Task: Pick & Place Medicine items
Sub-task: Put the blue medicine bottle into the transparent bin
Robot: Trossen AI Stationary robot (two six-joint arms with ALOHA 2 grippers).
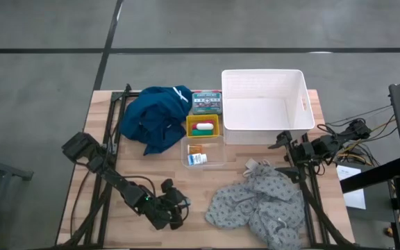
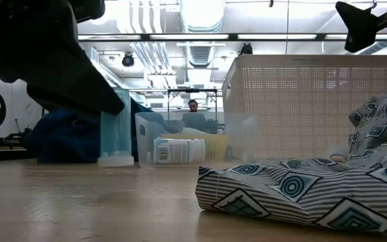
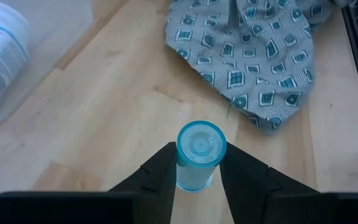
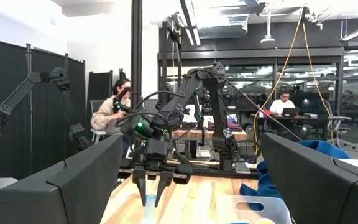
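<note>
I'm clamping my left gripper point(image 3: 199, 180) on the upright translucent blue tube point(image 3: 199, 155), low-centre in the wrist frame; right gripper point(image 1: 283, 141) idling, spread.

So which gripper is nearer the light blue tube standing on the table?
Left. The left gripper has its jaws closed around the light blue tube near the table's front edge. The right gripper waits open beside the white basket, far off.

My table point(image 1: 82, 180) is pale wood. On it lie a blue cloth point(image 1: 155, 118), a white basket point(image 1: 262, 107), a green box point(image 1: 206, 102), a yellow bin point(image 1: 203, 127), a clear tray point(image 1: 203, 154), a grey cloth point(image 1: 259, 205) and an upright teal tube point(image 3: 199, 155).
</note>
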